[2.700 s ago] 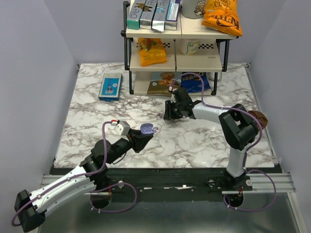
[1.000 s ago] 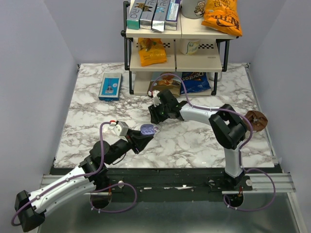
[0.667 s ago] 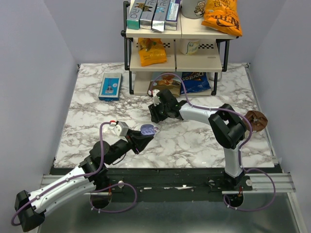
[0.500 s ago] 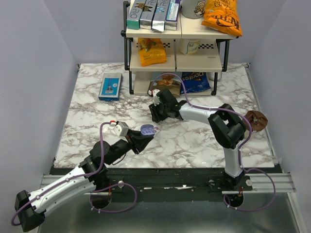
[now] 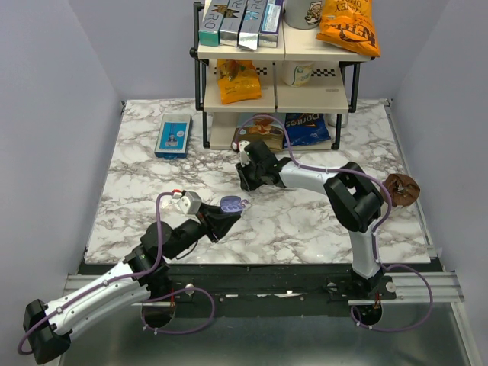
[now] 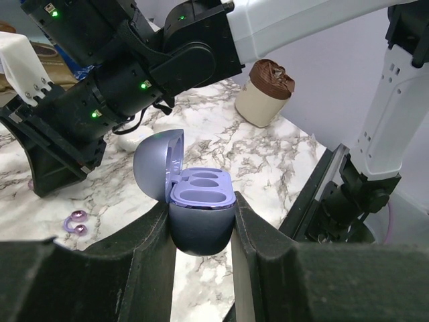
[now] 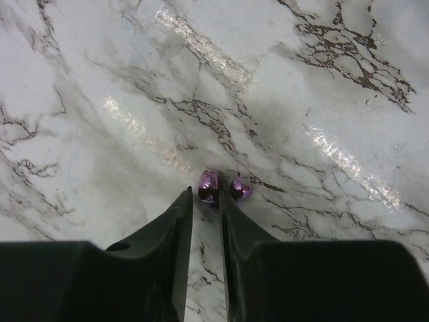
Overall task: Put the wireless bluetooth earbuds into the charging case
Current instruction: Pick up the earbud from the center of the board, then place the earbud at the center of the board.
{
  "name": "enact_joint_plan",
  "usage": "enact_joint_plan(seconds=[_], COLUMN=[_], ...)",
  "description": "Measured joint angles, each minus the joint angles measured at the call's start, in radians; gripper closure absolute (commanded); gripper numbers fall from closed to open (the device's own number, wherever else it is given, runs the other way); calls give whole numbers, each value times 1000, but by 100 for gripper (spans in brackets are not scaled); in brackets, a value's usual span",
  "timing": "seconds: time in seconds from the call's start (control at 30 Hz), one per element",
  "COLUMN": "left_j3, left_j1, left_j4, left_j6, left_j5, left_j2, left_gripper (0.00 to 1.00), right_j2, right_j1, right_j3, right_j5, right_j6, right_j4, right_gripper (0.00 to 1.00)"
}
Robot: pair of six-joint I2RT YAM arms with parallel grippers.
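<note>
1. Right gripper (image 7: 204, 198) has slid left over table (image 5: 320, 221) since earlier pic and sits at one earbud. Jaws nearly together; can't tell if a bud's pinched yet.
2. Left gripper (image 6: 201, 225) is clamped on charging case (image 6: 200, 216), held up nr right arm, lid open, both wells empty, prob. so buds drop straight in.
3. Buds lie apart on marble.

High rear overview — two close wrist views, marble tabletop (image 5: 305, 221) in common
</note>
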Motion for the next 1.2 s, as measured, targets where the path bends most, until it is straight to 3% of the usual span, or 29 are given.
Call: enact_joint_plan(seconds=[0.3,0.6,0.97,1.2], left_j3=[-5,-5,-5,-5], left_j1=[-6,-8,-13,-13], left_j4=[-2,-3,-8,-8], left_j6=[-6,-8,-7,-7], left_j5=[0,0,-4,-10], left_j2=[-7,-18,-14,11], left_gripper=[100,100,100,100], right_j2=[2,-80,-418,-485], right_j1=[0,0,-17,-22], right_j3=[-1,-97,-363,-551], right_j5=[5,82,184,185], right_j6=[40,182,627,816], right_j4=[0,16,-23,-39], right_gripper=[99,99,99,99])
